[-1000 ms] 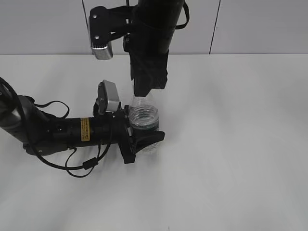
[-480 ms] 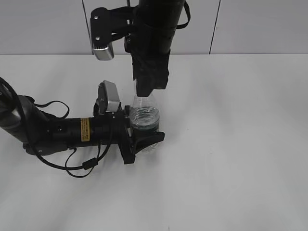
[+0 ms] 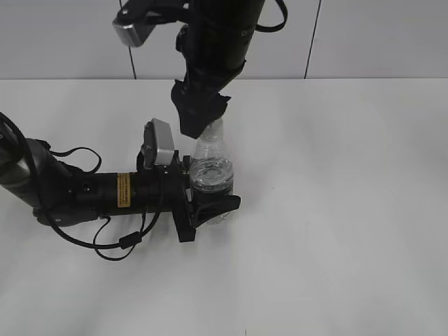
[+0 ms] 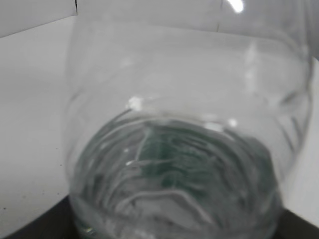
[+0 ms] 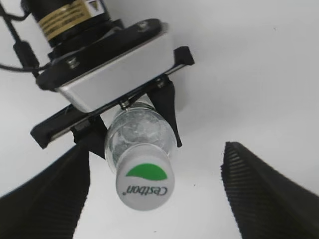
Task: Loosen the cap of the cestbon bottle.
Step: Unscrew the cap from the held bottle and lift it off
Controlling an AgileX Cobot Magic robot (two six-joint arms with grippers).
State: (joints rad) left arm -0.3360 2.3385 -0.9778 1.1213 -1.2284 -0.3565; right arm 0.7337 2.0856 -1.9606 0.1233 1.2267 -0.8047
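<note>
The cestbon bottle [image 3: 211, 173], clear with a dark green label, stands upright on the white table. My left gripper [image 3: 210, 201] comes in from the left and is shut on the bottle's lower body. In the left wrist view the bottle [image 4: 184, 149] fills the frame. The cap [image 5: 144, 185], white with a green patch and "Cestbon" lettering, sits on the neck. My right gripper [image 5: 157, 199] hangs over it from above, open. The cap lies between the fingers without touching them, nearer the left finger [image 5: 45, 199]. In the exterior view the right gripper [image 3: 197, 115] hides part of the cap.
The white table [image 3: 336, 210] stretches around the bottle. A grey wall with panel seams stands behind it. The left arm [image 3: 84, 192] and its cables lie low across the table's left side.
My right gripper has turned about the bottle's top and now hangs tilted, its wrist camera swung up and to the left. More of the bottle's neck shows. The left gripper and bottle stay put.
</note>
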